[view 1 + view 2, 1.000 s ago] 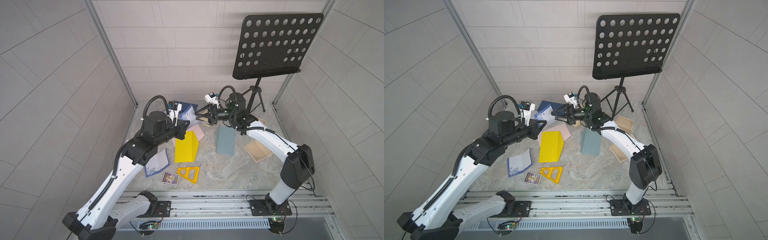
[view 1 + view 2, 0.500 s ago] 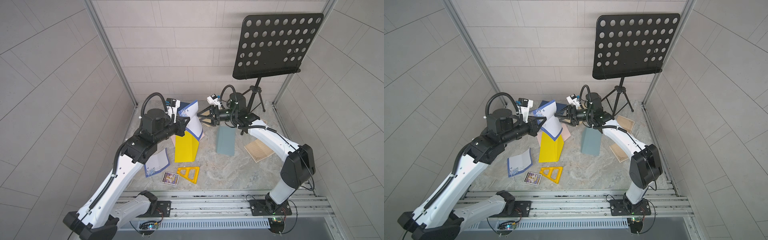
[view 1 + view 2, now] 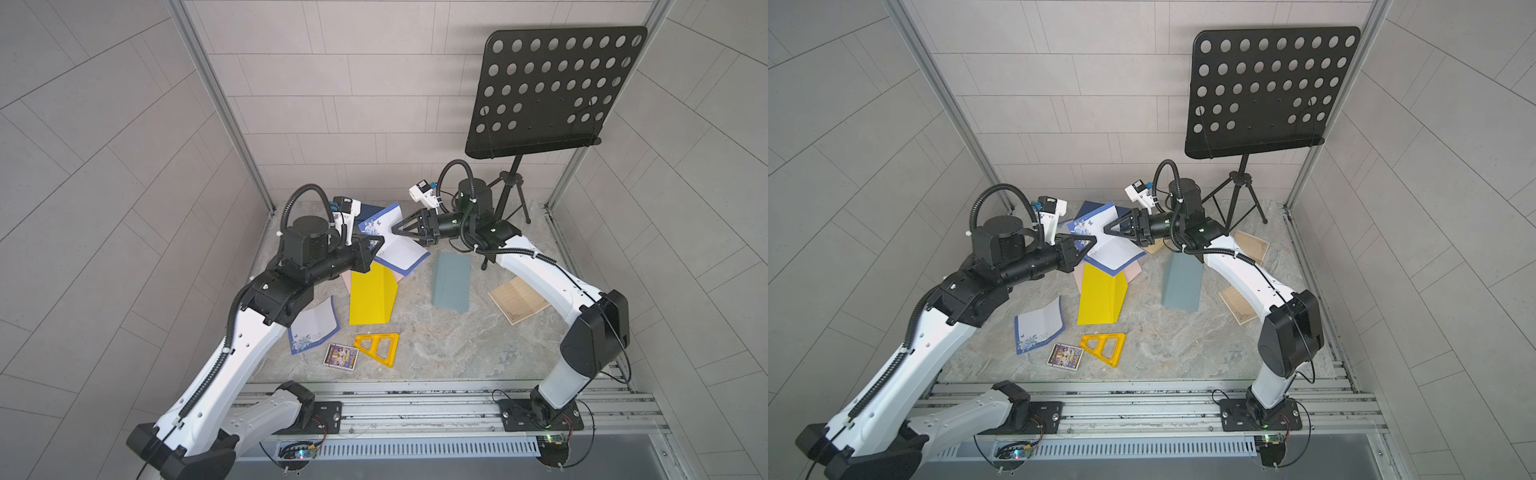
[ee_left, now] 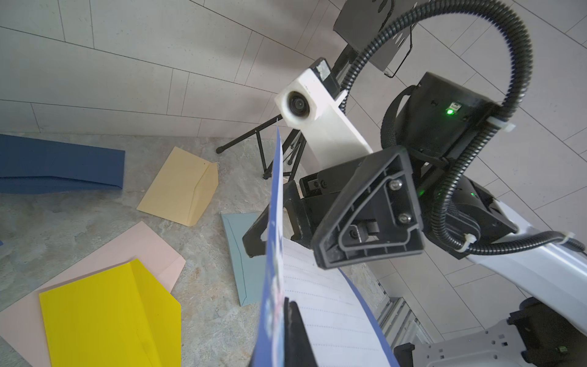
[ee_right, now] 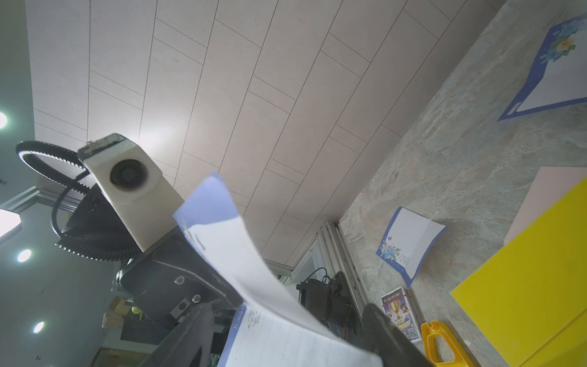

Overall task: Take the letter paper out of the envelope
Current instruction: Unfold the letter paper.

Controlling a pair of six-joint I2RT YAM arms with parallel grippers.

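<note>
My left gripper (image 3: 380,241) (image 3: 1094,239) is shut on one edge of the letter paper (image 3: 399,249) (image 3: 1113,249), a white lined sheet with a blue flowered border. The sheet hangs in the air over the table. In the left wrist view the letter paper (image 4: 327,311) stands on edge against one black finger (image 4: 293,321). My right gripper (image 3: 395,228) (image 3: 1105,228) faces the left one and is open. In the right wrist view the letter paper (image 5: 254,270) passes between its spread fingers (image 5: 197,330). The yellow envelope (image 3: 370,299) (image 4: 108,314) lies below, flap open, apart from the sheet.
On the table lie a pink envelope (image 4: 139,244), a grey-green envelope (image 3: 452,280), a dark blue envelope (image 4: 60,165), a tan envelope (image 4: 181,187), a second letter sheet (image 3: 313,328), a yellow triangle ruler (image 3: 378,347), a card (image 3: 340,356) and a tan sheet (image 3: 517,301). A black music stand (image 3: 552,91) stands back right.
My left gripper has hardly moved, and the letter paper between the grippers has unfolded and now spreads out. The right gripper has stayed in place, jaws a little wider.
</note>
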